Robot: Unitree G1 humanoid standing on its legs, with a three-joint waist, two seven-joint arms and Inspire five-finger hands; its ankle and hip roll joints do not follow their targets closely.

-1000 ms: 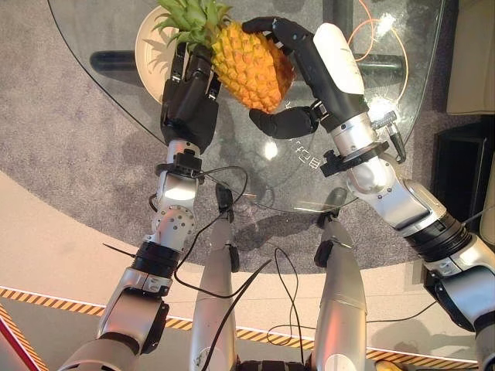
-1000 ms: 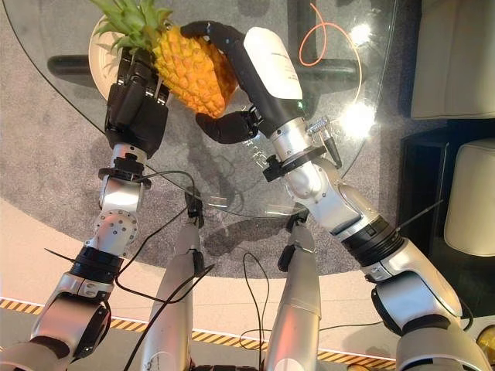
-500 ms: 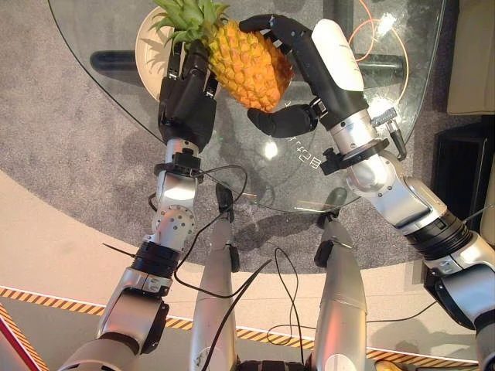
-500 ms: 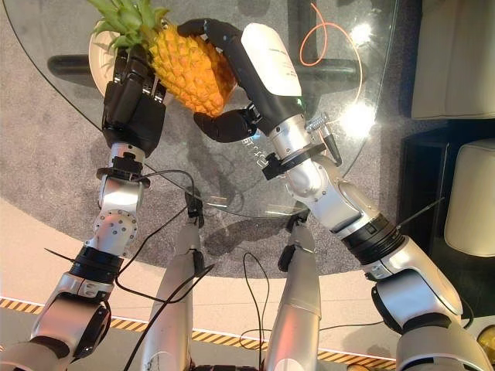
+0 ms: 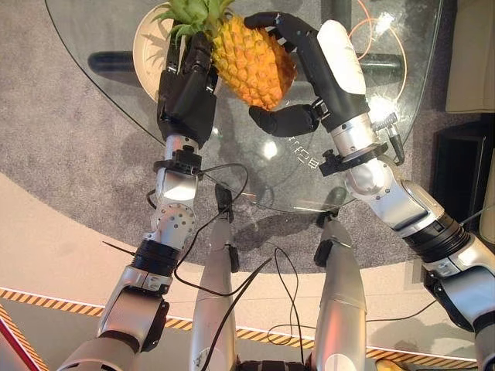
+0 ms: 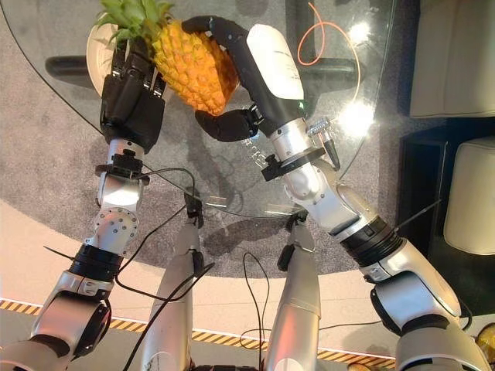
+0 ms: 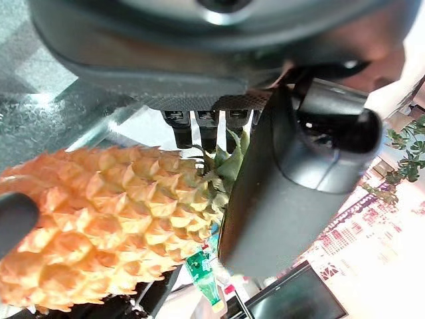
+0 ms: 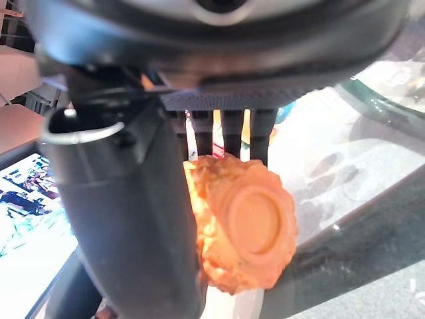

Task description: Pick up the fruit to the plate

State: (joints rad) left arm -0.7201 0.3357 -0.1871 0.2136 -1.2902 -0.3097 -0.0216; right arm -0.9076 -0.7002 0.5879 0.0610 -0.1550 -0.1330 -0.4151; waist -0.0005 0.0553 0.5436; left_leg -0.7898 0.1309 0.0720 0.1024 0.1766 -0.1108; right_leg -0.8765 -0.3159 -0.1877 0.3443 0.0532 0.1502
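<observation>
An orange pineapple (image 5: 251,62) with a green crown hangs tilted above the glass table, held in my right hand. My right hand (image 5: 313,77) wraps its base end, fingers curled over the far side and thumb under it. The fruit's round base (image 8: 242,229) shows past those fingers in the right wrist view. My left hand (image 5: 186,97) is open, its straight fingers beside the crown end; the scaly side (image 7: 99,219) lies along its thumb. A cream plate (image 5: 147,46) lies on the glass at the far left, partly hidden by the crown and my left hand.
The round glass table (image 5: 255,178) reaches from the near middle to the far edge, with dark base bars (image 5: 116,62) under it. An orange cable loop (image 5: 363,31) lies at the far right. Beige seating (image 5: 472,54) and a black unit (image 5: 456,170) stand on the right.
Both hands and the pineapple have hardly moved, its crown still over the plate. My left hand has stayed beside the fruit.
</observation>
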